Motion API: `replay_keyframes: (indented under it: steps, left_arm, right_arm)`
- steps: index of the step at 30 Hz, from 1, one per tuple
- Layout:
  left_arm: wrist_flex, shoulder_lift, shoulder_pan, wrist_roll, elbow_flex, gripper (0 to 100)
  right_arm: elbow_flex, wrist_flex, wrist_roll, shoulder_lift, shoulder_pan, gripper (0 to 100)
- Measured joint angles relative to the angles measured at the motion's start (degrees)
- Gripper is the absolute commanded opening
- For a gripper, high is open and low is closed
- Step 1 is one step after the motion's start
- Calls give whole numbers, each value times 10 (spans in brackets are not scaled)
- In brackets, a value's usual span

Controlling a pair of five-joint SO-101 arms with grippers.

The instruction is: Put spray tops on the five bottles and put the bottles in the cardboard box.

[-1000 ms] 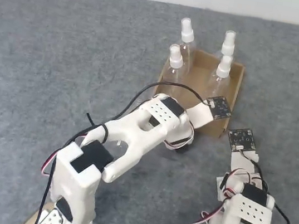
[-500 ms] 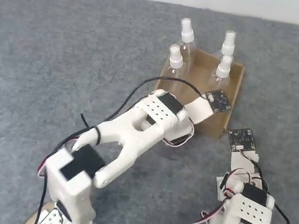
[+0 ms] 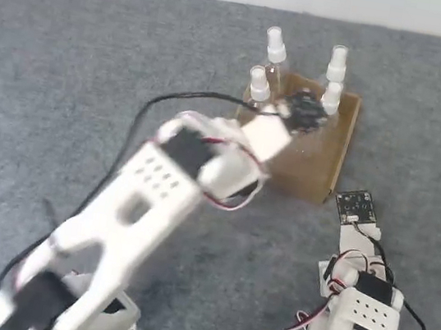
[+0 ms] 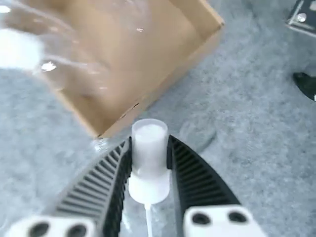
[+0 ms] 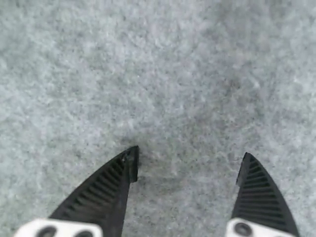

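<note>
My left gripper (image 4: 148, 142) is shut on a white spray top (image 4: 148, 163), whose thin tube runs back toward the camera. I cannot tell whether a bottle hangs on it. It hangs just outside a near corner of the cardboard box (image 4: 148, 59). In the high view the left arm (image 3: 205, 158) stretches over the box (image 3: 309, 157) and hides its own fingers. Several clear bottles with spray tops stand at the box: two at the back (image 3: 275, 47) (image 3: 337, 64), two nearer (image 3: 257, 83) (image 3: 330, 100). My right gripper (image 5: 190, 155) is open over bare carpet.
Grey carpet (image 3: 77, 69) covers the table, with free room left of the box. The right arm (image 3: 357, 306) stands at the front right, its camera board (image 3: 355, 206) just in front of the box's right corner. A black cable (image 3: 172, 100) loops off the left arm.
The left arm has risen almost straight up from the carpet in front of the box. The right arm has kept still.
</note>
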Motion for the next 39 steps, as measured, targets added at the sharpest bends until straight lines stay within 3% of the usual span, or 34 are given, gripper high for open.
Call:
replay_keyframes:
  steps: [5, 13, 17, 21, 26, 30, 39]
  left_arm:
    - [0, -172, -71, 2, 72, 79]
    - [0, -385, -291, 26, 187, 79]
    - [-11, -448, -375, 44, 293, 79]
    - [-73, -505, -446, 47, 410, 78]
    - [-129, -560, -503, 50, 521, 77]
    - [-139, -585, -527, 50, 552, 77]
    - [-177, -596, -540, 50, 576, 76]
  right_arm:
    - [0, 0, 0, 0, 0, 274]
    - [-16, 10, 1, 7, -84, 274]
    - [-121, 94, -17, 8, -140, 274]
    - [-272, 203, -67, 8, -224, 274]
    - [-399, 258, -89, 32, -356, 273]
    - [-473, 243, -111, 154, -427, 270]
    - [-687, 178, -272, 476, -554, 271]
